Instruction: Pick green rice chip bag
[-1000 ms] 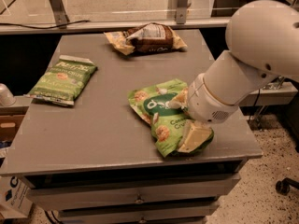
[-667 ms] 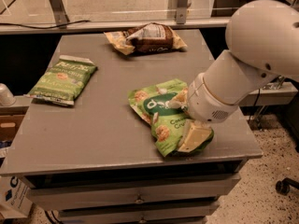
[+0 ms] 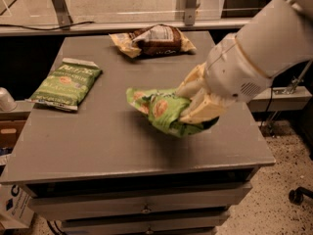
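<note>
while over table [image 3: 107,131], end effector [image 3: 190,103] clamps bag [image 3: 159,109]

No readable text. White lettering on olive-green bag [image 3: 66,82] too blurred to make out. Same for pale label on brown bag [image 3: 156,39]. No legible print on green rice chip bag [image 3: 159,109], pinched between fingers of gripper [image 3: 187,103] over right-centre of table [image 3: 122,146].
</note>
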`<action>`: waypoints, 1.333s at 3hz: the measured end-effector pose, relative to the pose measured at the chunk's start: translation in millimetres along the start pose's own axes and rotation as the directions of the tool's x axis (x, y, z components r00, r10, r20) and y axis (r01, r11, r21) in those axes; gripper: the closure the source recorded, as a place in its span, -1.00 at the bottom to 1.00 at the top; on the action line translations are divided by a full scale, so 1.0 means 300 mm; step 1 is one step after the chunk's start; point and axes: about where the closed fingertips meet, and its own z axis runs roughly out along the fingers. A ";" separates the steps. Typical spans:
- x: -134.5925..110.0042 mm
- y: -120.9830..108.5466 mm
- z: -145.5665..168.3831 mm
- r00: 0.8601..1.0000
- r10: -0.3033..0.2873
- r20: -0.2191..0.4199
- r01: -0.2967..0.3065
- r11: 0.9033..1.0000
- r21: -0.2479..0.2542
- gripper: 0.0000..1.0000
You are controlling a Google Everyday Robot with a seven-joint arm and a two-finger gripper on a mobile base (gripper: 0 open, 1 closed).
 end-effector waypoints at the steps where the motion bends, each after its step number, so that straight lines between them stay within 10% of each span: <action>1: -0.100 -0.019 -0.121 0.997 0.005 0.080 -0.008 0.999 0.046 1.00; 4: -0.204 -0.053 -0.233 0.985 0.001 0.175 -0.018 0.995 0.096 1.00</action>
